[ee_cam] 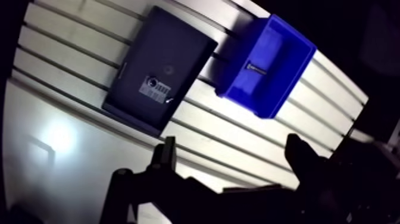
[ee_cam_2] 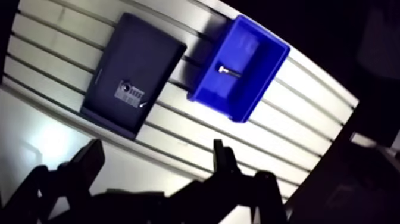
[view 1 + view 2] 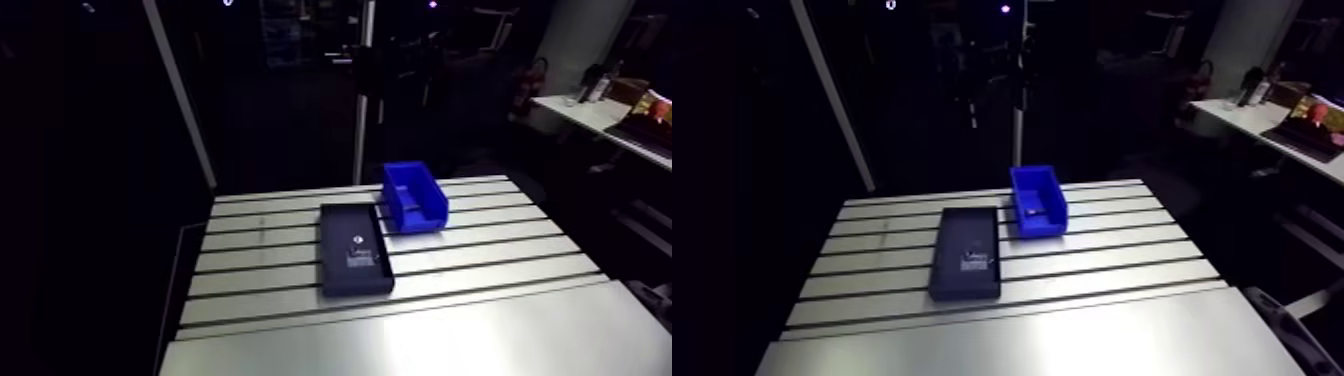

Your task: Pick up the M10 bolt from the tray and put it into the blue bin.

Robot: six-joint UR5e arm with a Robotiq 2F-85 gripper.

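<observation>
A dark rectangular tray [image 1: 172,47] lies on the slotted table, with a white label and a small round metal piece [image 1: 152,81] beside the label. Right beside the tray stands the blue bin [image 1: 293,80]. A bolt [image 2: 225,70] lies inside the bin on its floor. My gripper [image 1: 232,158] hangs high above the table, on the near side of tray and bin. It is open with nothing between its dark fingers [image 1: 165,156]. In the arm view the tray [image 3: 354,275] and the bin [image 3: 402,218] sit mid-table, and the gripper does not show.
The slotted aluminium table [image 3: 480,260] runs wide to both sides of the tray and bin. A smooth bright strip [image 3: 420,340] forms its near edge. A slim upright post [image 3: 361,120] stands behind the table's far edge.
</observation>
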